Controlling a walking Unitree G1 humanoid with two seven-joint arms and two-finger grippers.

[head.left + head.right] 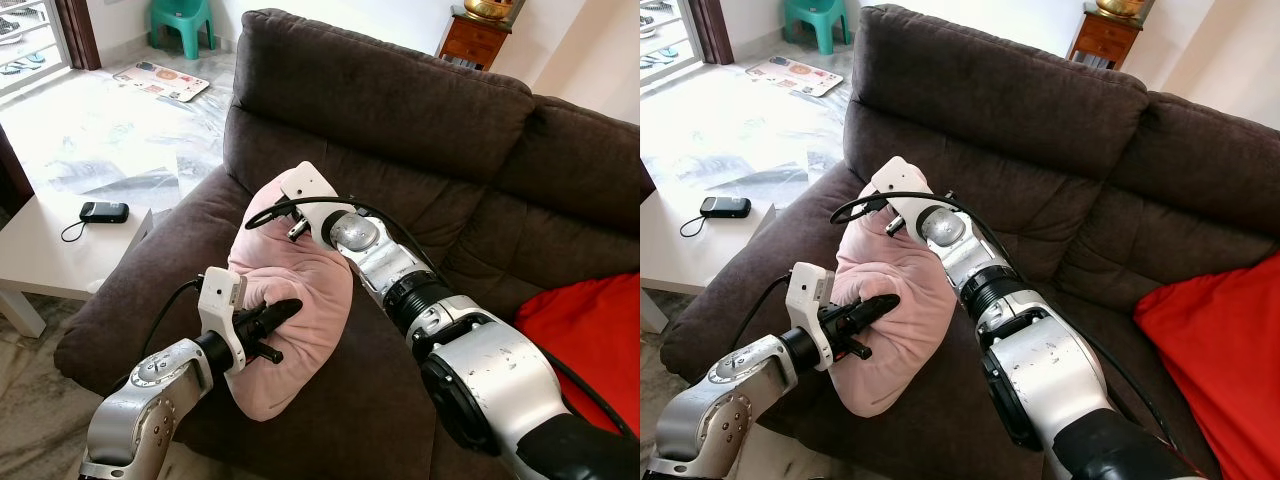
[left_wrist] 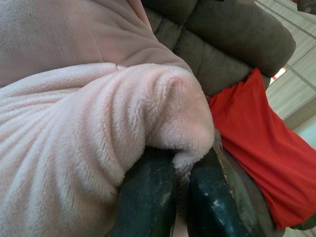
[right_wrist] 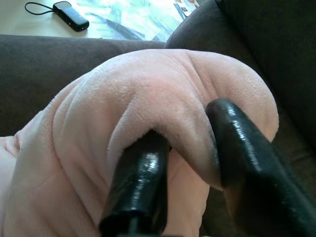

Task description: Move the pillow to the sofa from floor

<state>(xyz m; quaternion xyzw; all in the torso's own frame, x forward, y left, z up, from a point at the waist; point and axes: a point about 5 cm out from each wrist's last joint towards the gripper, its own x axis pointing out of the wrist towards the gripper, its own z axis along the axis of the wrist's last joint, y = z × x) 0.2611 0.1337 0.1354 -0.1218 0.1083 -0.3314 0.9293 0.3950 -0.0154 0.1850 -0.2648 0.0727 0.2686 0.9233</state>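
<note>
We have the brown sofa (image 1: pixel 420 110) in front, pink pillow (image 1: pixel 300 310) already over its seat by the armrest. Left gripper (image 1: pixel 283 312) and right gripper (image 3: pixel 190 153) each pinch a pillow fold. Left: release.

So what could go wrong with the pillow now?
The pillow sits over the sofa's seat, with its lower end not hanging past the front edge. If the left gripper and right gripper let go here, it might slide back to the floor. Both pinch only small folds of plush, so the fabric could also slip out early.
</note>
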